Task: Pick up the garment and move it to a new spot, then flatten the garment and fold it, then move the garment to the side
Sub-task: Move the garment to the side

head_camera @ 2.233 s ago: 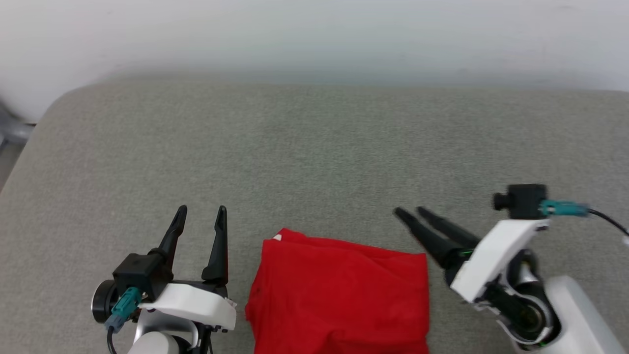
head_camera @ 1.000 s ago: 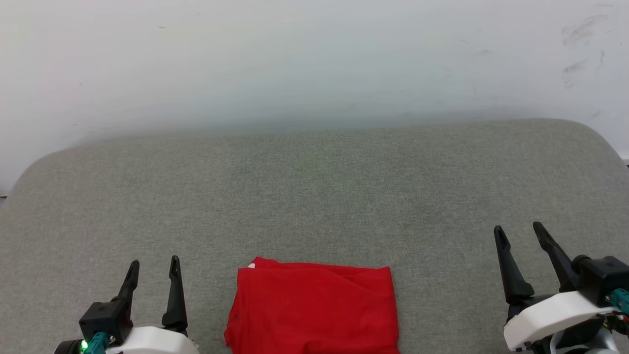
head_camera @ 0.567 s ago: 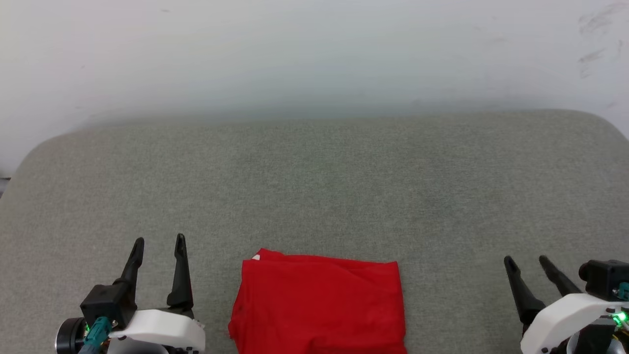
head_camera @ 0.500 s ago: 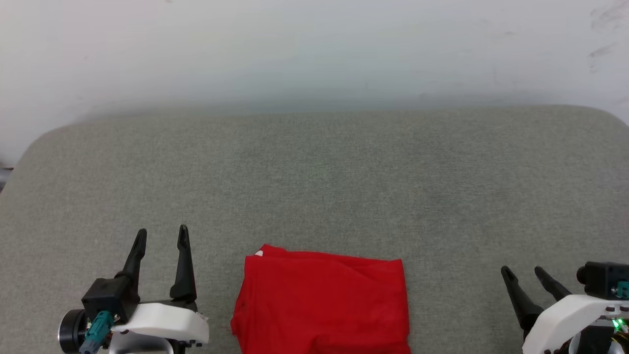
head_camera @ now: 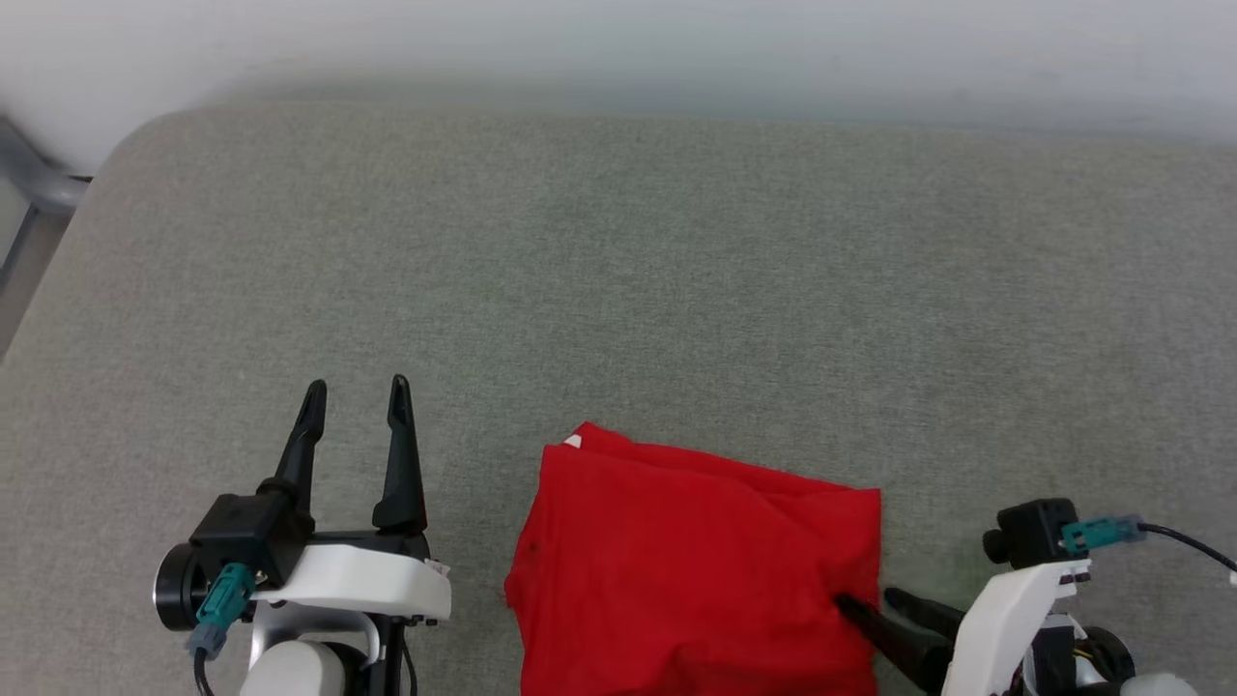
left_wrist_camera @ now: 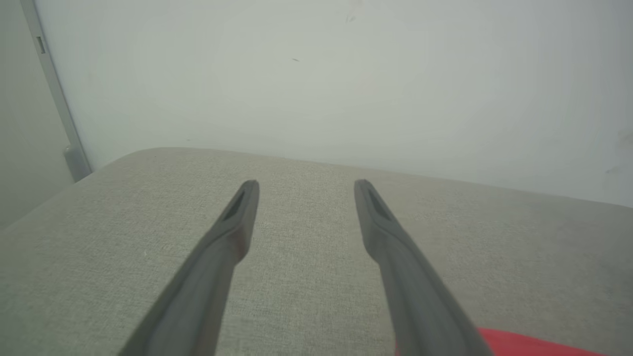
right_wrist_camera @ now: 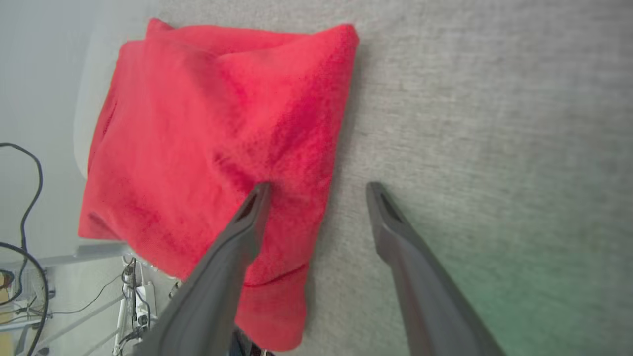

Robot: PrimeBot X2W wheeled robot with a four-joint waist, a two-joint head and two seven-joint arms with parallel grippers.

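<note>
My two grippers are both spread: the right gripper [head_camera: 865, 597] has one finger over the right edge of the one folded red garment [head_camera: 696, 561] and the other finger over the grey cushion [head_camera: 618, 290], and the left gripper [head_camera: 358, 387] stands just left of the garment. Half a second ago my right gripper was well apart from the garment. My right arm points leftward and low, my left one points forward.

The garment [head_camera: 696, 561] is soft matt cloth (slightly fuzzy up close); the surface [head_camera: 618, 271] is coarse woven fabric; the left gripper [head_camera: 356, 391] looks smooth matt plastic.
</note>
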